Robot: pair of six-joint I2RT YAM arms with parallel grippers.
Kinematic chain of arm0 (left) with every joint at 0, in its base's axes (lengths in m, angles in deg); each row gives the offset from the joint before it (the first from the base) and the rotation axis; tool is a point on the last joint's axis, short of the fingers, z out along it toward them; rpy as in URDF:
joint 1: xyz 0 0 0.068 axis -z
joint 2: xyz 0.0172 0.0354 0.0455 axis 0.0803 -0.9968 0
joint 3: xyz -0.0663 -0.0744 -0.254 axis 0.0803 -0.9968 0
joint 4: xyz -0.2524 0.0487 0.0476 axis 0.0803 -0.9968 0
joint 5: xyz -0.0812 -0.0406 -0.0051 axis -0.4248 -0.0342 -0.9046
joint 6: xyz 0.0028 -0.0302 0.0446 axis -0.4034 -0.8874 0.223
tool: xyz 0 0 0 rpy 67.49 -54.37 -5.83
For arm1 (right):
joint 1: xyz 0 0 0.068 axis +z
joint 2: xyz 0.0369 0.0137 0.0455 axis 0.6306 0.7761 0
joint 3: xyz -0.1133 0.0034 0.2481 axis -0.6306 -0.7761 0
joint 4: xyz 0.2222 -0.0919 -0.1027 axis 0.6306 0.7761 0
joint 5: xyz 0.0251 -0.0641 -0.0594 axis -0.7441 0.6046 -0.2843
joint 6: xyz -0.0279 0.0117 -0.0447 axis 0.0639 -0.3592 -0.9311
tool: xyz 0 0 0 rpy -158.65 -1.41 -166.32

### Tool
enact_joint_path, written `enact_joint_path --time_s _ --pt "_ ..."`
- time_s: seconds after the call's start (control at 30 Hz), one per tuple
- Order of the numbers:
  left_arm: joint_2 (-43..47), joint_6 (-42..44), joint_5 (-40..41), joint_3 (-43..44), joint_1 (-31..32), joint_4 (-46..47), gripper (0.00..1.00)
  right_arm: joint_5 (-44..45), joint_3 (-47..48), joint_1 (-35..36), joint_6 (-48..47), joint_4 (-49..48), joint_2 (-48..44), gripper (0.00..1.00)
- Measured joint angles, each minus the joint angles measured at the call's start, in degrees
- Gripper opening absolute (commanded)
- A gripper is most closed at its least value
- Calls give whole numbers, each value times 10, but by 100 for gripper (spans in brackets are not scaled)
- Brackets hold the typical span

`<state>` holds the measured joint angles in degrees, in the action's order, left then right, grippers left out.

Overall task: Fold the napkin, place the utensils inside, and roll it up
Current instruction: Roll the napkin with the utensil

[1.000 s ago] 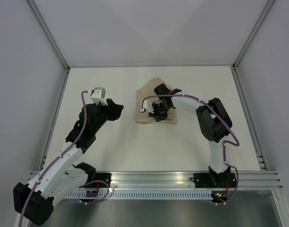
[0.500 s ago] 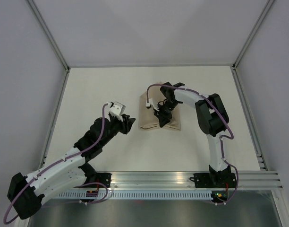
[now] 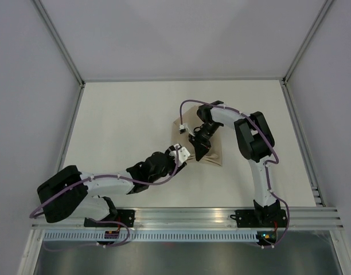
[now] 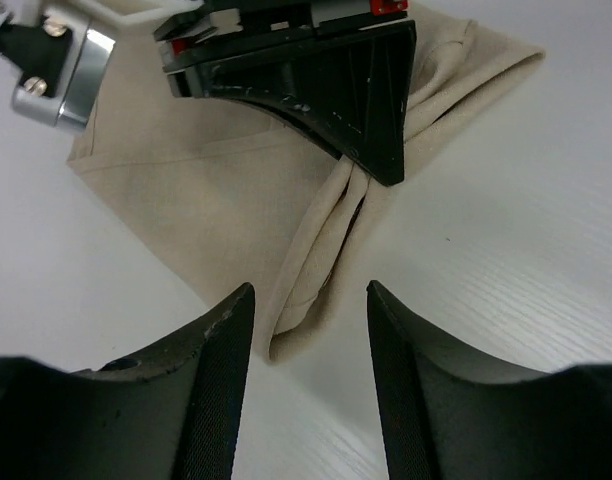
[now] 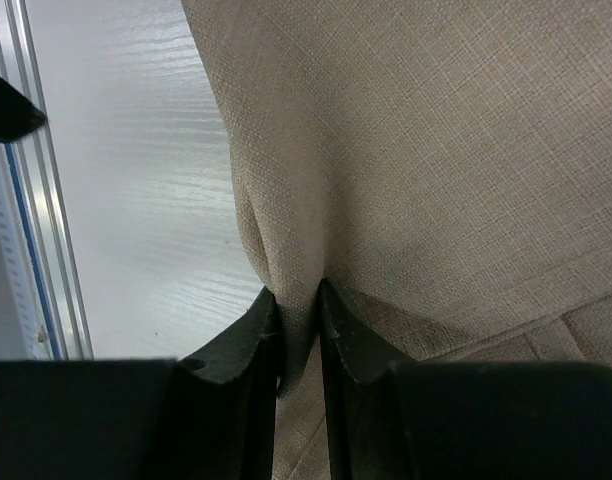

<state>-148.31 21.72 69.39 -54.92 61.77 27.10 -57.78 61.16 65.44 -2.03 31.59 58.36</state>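
Observation:
The beige napkin (image 3: 213, 154) lies folded and bunched at the table's middle. My right gripper (image 3: 197, 154) is shut on a raised fold of it; in the right wrist view the fingers (image 5: 256, 330) pinch the cloth (image 5: 436, 150) between them. My left gripper (image 3: 187, 156) is open, low over the table at the napkin's near-left corner. In the left wrist view the folded corner of the napkin (image 4: 236, 190) lies between my open fingers (image 4: 226, 340), and the right gripper (image 4: 326, 90) stands just beyond it on the cloth.
An aluminium rail (image 3: 187, 216) runs along the near edge and shows in the right wrist view (image 5: 36, 200). Grey enclosure walls (image 3: 32, 103) stand on three sides of the white table (image 3: 124, 114).
My left arm has swung down and to the right, from the left of the table to the napkin's near corner. My right gripper has drawn the pinched napkin a little nearer.

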Motion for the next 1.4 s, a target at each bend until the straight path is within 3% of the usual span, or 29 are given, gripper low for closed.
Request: enact_joint_path --time_s 0.3,0.8,1.4 --pt "-106 112 -32 25 12 84 61 -7 0 0 10 15 7 7" --pt "-216 200 -81 109 27 63 65 -17 2 -4 14 25 14 6" --pt "-256 243 -69 127 16 34 64 -26 9 -10 14 47 26 6"
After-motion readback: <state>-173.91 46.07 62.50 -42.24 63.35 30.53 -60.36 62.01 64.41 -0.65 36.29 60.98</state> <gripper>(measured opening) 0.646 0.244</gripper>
